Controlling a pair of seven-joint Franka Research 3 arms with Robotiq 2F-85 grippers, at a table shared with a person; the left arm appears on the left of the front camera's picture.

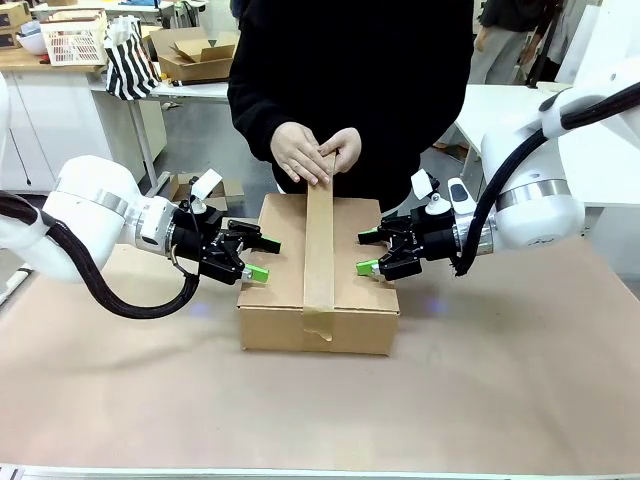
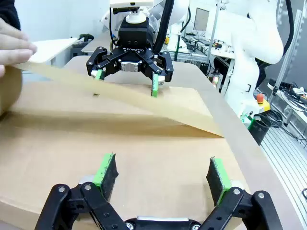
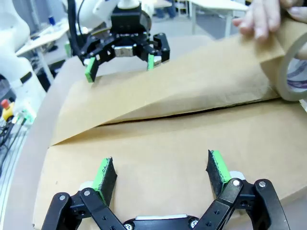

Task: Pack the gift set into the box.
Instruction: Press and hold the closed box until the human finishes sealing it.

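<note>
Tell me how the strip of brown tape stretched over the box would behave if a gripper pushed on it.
The tape would probably give and sag, since it looks thin and lifts clear of the box toward the person's hands. It likely weighs very little. It may cling to the fingers if its sticky side meets them.

The table (image 1: 520, 380) — covered in plain brown paper — carries the closed box (image 1: 355, 315) at its middle.

I get bright, even overhead room light in all three feeds, no harsh glare. The box (image 1: 318, 262) throws only a soft shadow on the surface (image 1: 500, 390). Both wrist views bend strongly at the edges. My own claw fingers (image 2: 106, 170) sit slightly soft, and the person's hand (image 3: 261, 17) blurs.
</note>
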